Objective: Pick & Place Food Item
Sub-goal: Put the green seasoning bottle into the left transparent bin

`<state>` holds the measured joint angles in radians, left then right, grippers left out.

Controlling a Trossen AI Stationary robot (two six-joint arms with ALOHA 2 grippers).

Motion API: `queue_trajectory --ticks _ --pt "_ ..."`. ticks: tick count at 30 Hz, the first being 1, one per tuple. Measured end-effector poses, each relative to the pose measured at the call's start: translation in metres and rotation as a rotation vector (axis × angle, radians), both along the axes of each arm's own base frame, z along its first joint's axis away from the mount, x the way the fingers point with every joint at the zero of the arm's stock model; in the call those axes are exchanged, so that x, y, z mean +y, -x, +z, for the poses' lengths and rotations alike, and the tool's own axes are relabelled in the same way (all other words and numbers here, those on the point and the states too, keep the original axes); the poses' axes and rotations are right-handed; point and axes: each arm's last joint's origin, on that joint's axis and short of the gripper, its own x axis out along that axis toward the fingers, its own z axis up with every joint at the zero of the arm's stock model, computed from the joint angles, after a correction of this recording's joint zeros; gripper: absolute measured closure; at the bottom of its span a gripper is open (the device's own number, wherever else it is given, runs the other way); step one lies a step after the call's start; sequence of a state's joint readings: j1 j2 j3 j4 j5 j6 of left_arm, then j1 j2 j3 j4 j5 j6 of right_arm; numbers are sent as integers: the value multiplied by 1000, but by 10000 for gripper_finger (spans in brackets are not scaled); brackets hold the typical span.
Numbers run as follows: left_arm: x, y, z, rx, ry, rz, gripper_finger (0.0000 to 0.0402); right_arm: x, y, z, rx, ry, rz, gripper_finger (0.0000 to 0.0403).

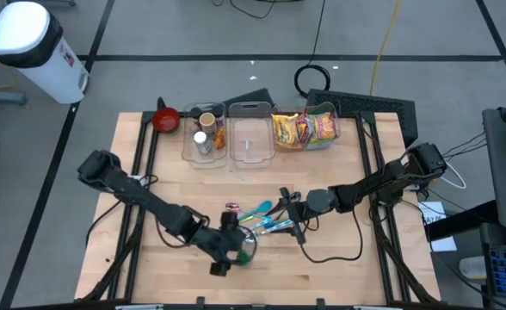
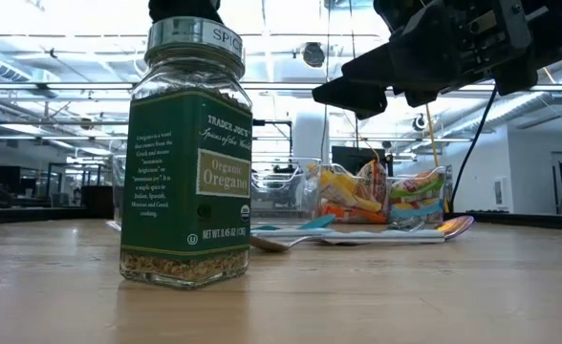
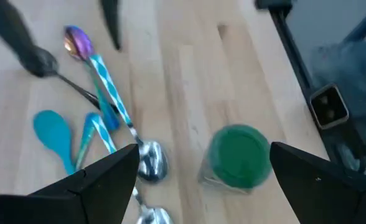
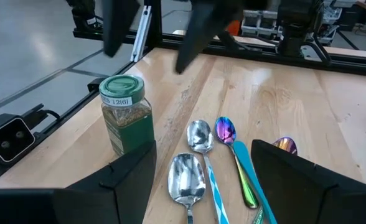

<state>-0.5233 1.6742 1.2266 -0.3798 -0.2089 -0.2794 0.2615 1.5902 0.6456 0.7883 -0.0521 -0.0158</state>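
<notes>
1. A glass oregano jar with a green lid stands upright on the wooden table, near its front edge and a little left of centre.
2. The left end effector hovers directly above the jar, its fingers spread apart on either side of the green lid and not touching it.
3. Just behind the jar lies a cluster of spoons, some silver-bowled with blue patterned handles, two iridescent, flat on the table.
4. The right end effector sits above the right end of the spoons, its fingers apart and holding nothing.
5. Along the far edge of the table stand three clear bins side by side: the left one holds small containers, the right one holds bright snack packets.
6. A red bowl rests just left of the bins.
</notes>
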Motion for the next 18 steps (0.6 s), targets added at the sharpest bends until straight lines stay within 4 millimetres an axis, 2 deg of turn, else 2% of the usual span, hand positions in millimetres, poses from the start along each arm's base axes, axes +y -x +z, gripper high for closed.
queue_trajectory --ticks 6,13,18 --pt "-14 -17 -12 61 41 -80 37 0 0 -1 8 -1 -1 149" --pt "-19 -21 -33 127 -1 -142 37 0 0 0 1 -2 -1 149" --pt "-19 -23 -34 102 -32 -160 37 0 0 0 0 -1 0 149"
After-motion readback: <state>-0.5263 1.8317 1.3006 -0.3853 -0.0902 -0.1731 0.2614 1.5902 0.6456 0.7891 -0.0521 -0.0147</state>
